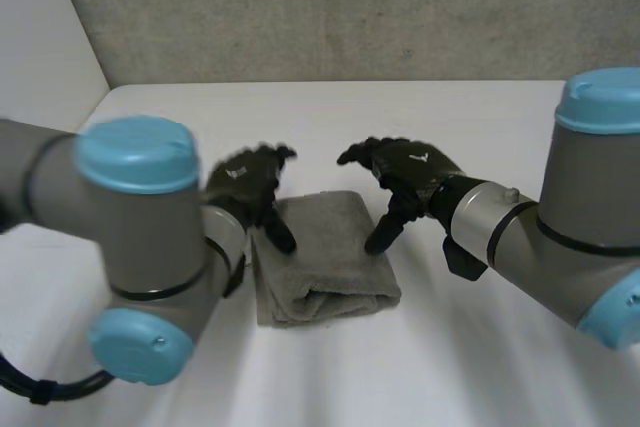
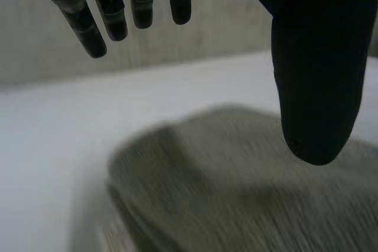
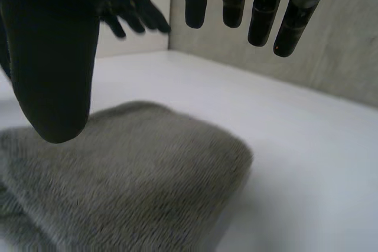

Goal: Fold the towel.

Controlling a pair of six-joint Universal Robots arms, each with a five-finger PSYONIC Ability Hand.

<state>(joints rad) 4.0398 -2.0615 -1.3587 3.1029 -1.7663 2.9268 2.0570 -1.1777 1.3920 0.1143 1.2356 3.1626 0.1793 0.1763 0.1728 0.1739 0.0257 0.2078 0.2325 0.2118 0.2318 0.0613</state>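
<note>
My left arm (image 1: 150, 237) and right arm (image 1: 585, 217) show as thick grey tubes. Each joint is closed by a rounded light-blue cap (image 1: 135, 152) and ringed by thin black seams. A silvery cuff (image 1: 482, 212) bands the right wrist. The left hand (image 1: 245, 182) and right hand (image 1: 410, 172) are black, each with a small pale mark on its back. Their fingers (image 2: 85, 28) are slim and segmented.

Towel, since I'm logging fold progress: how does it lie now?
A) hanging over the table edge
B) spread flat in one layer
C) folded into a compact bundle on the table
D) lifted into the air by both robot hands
C: the towel lies on the table in stacked layers, left robot hand and right robot hand open.
</note>
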